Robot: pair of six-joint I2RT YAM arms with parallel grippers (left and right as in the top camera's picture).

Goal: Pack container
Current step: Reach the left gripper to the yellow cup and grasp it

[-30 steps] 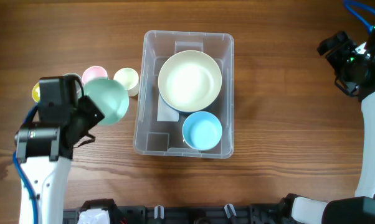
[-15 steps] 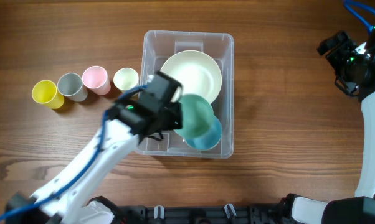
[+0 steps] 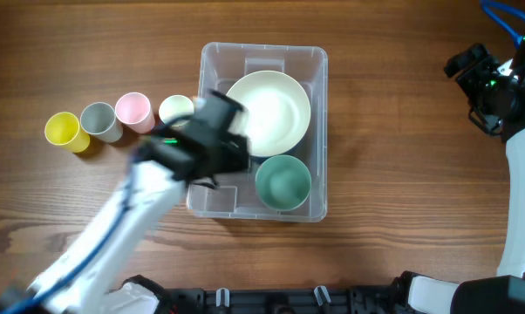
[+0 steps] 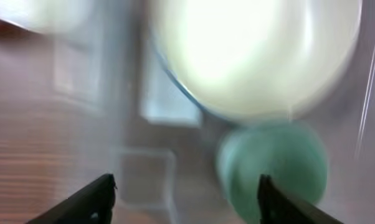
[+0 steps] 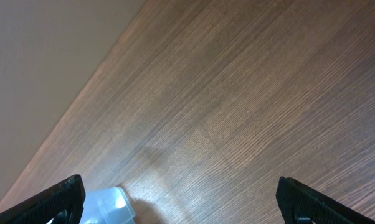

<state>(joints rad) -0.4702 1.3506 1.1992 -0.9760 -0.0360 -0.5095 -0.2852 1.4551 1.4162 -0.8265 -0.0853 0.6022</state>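
The clear container (image 3: 262,50) stands mid-table. Inside it, a large cream bowl (image 3: 267,112) fills the far half and a green bowl (image 3: 283,181) sits upright in the near right corner. My left gripper (image 3: 219,148), blurred by motion, hovers over the container's left side, open and holding nothing. The left wrist view is blurred: cream bowl (image 4: 250,56) above, green bowl (image 4: 271,165) near the right finger, and the left gripper (image 4: 187,193) has only the container floor (image 4: 144,168) between its fingers. My right gripper (image 3: 485,87) hangs open at the far right, away from everything.
Left of the container stands a row of cups: yellow (image 3: 62,131), grey (image 3: 98,121), pink (image 3: 133,111) and cream (image 3: 176,110). The right wrist view shows bare wood and one corner of the container (image 5: 106,202).
My left gripper carried the green bowl from the left side into the container, let it go over the blue bowl, opened, and has drawn back leftward. The right arm stayed still.
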